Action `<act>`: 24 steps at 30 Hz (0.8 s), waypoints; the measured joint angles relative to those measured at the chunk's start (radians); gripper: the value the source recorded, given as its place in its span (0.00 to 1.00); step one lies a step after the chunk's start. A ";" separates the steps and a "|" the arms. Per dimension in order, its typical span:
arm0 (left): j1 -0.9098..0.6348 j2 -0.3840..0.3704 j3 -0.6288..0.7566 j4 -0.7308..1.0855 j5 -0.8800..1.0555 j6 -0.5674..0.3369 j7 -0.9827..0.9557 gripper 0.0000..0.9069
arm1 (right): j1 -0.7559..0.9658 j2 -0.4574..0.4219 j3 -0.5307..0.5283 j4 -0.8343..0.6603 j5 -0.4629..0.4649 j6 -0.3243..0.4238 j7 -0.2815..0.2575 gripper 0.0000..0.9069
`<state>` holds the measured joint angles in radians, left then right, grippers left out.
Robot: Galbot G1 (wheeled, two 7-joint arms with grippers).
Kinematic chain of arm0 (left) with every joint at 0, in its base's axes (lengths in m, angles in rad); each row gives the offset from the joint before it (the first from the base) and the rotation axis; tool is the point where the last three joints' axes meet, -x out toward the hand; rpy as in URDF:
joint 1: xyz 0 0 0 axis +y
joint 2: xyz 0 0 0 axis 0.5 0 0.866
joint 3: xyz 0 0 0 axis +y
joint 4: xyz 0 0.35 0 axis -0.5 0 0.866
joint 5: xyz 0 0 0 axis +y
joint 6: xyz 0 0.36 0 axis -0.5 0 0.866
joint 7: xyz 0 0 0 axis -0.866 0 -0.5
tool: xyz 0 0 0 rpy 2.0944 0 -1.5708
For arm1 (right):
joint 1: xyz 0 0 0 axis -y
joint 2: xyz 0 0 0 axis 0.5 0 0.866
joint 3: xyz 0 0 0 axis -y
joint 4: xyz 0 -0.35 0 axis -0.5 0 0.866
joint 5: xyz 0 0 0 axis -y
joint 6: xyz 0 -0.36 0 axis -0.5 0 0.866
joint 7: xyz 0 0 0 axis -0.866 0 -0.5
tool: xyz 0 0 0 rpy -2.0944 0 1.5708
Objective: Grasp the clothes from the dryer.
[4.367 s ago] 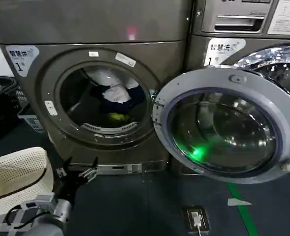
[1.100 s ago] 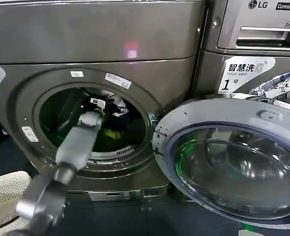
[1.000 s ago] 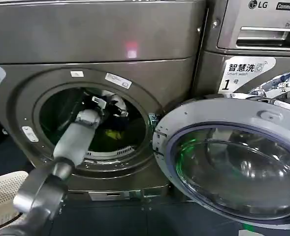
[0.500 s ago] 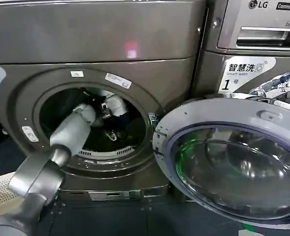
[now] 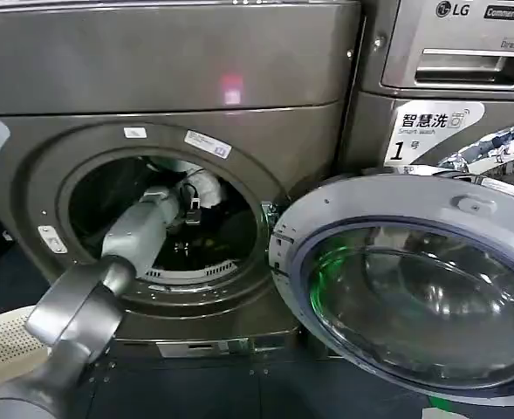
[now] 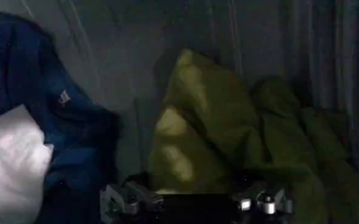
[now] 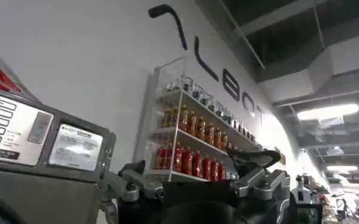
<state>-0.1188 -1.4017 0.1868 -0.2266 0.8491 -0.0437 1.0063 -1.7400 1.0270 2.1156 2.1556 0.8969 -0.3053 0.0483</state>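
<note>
1. Clothes lie inside the drum of the dryer (image 5: pixel 195 87): in the left wrist view a yellow-green garment (image 6: pixel 203 128) sits at centre frame, a dark blue garment (image 6: pixel 39 103) at the upper left, and a white piece (image 6: pixel 11 164) at the lower left, touching the blue one.
2. Dryer fills the left and centre of the head view, its round porthole open at centre left, with a white cloth patch (image 5: pixel 206 183) visible in the opening.
3. Left gripper (image 6: pixel 194 201) is inside the drum; its fingertips (image 6: pixel 121 198) stand spread apart along the bottom edge of the wrist frame, just before the yellow-green garment, with nothing between them.
4. Left arm (image 5: pixel 130 240) rises from the lower left of the head view and passes through the porthole.
5. Grey-rimmed glass door (image 5: pixel 405 279) hangs open at the right of the head view, in front of the LG-marked machine (image 5: pixel 453 52) at the upper right.
6. Right gripper (image 7: pixel 194 185) sits at the bottom centre of its wrist view, fingers spread and empty, before a shelf of bottles (image 7: pixel 191 143) on a white wall.
</note>
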 measured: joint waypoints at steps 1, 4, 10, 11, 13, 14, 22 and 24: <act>0.000 0.000 0.000 0.002 0.001 0.002 0.000 0.00 | 0.000 0.000 0.000 0.000 0.000 0.000 0.000 1.00; -0.001 -0.001 0.002 0.004 -0.003 0.002 -0.004 0.00 | 0.001 0.000 -0.002 -0.001 0.000 0.000 0.000 1.00; 0.007 0.001 -0.009 -0.003 -0.047 0.013 -0.022 0.00 | 0.004 0.001 -0.005 -0.004 -0.004 0.001 0.000 1.00; 0.009 0.000 -0.015 -0.004 -0.065 0.017 -0.028 0.00 | 0.006 0.001 -0.008 -0.004 -0.006 0.001 0.000 1.00; 0.015 0.001 -0.033 -0.011 -0.111 0.026 -0.040 0.00 | 0.009 0.001 -0.015 -0.003 -0.012 0.002 0.000 1.00; 0.019 0.003 -0.044 -0.017 -0.138 0.031 -0.048 0.00 | 0.010 0.002 -0.017 -0.001 -0.014 0.002 0.000 1.00; 0.088 0.024 -0.185 -0.142 -0.377 0.085 -0.165 0.00 | 0.021 0.007 -0.041 0.003 -0.023 0.001 -0.002 1.00; 0.119 0.035 -0.224 -0.193 -0.448 0.096 -0.210 0.00 | 0.025 0.008 -0.048 0.003 -0.027 0.001 -0.002 1.00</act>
<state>-0.0002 -1.3668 -0.0372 -0.4200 0.4010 0.0525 0.7961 -1.7155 1.0350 2.0676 2.1589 0.8703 -0.3041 0.0465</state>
